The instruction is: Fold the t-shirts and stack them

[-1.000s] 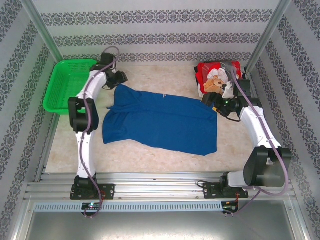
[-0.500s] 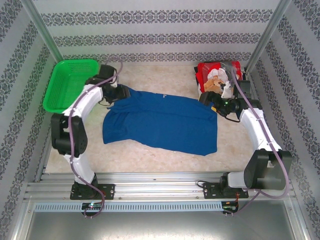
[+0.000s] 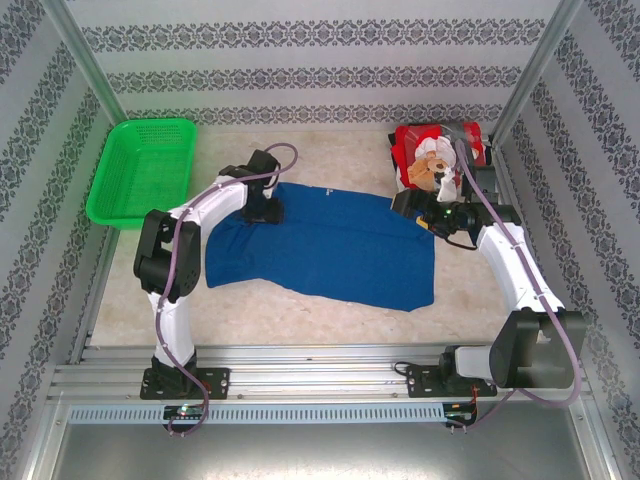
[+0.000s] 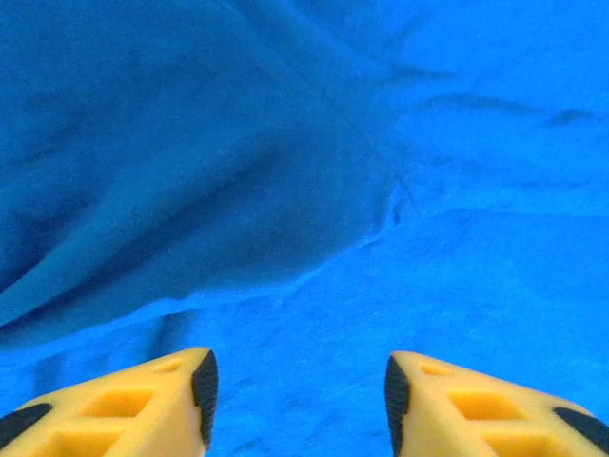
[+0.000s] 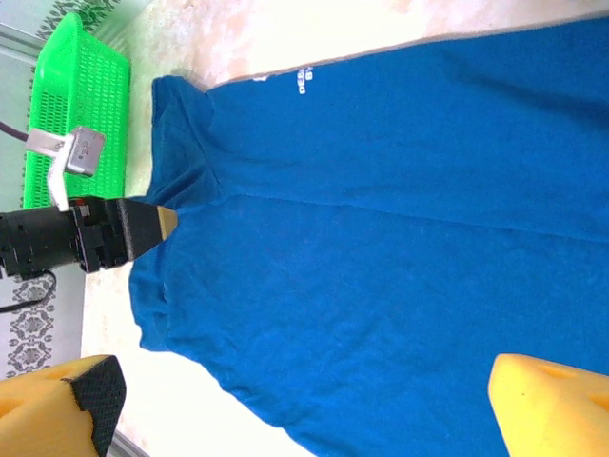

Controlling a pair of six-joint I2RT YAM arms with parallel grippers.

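Observation:
A royal blue t-shirt (image 3: pixel 330 245) lies spread flat across the middle of the table, with small white lettering (image 5: pixel 303 81) near its far edge. My left gripper (image 3: pixel 268 207) hovers low over its far left part, by the sleeve. Its yellow fingers (image 4: pixel 143 405) stand apart over blue cloth (image 4: pixel 314 190), with nothing between them. My right gripper (image 3: pixel 405 203) sits at the shirt's far right corner, open wide above the cloth (image 5: pixel 381 238). The red t-shirt (image 3: pixel 430 160) with a teddy-bear print lies folded at the back right, behind the right arm.
A green plastic basket (image 3: pixel 140 170) stands at the back left and also appears in the right wrist view as the basket (image 5: pixel 81 105). Patterned walls and metal posts enclose the table. Bare tabletop (image 3: pixel 300 310) lies in front of the blue shirt.
The left arm swung right, from beside the basket onto the shirt's far left part, and its jaws narrowed a little. The right gripper opened wider and shifted slightly left.

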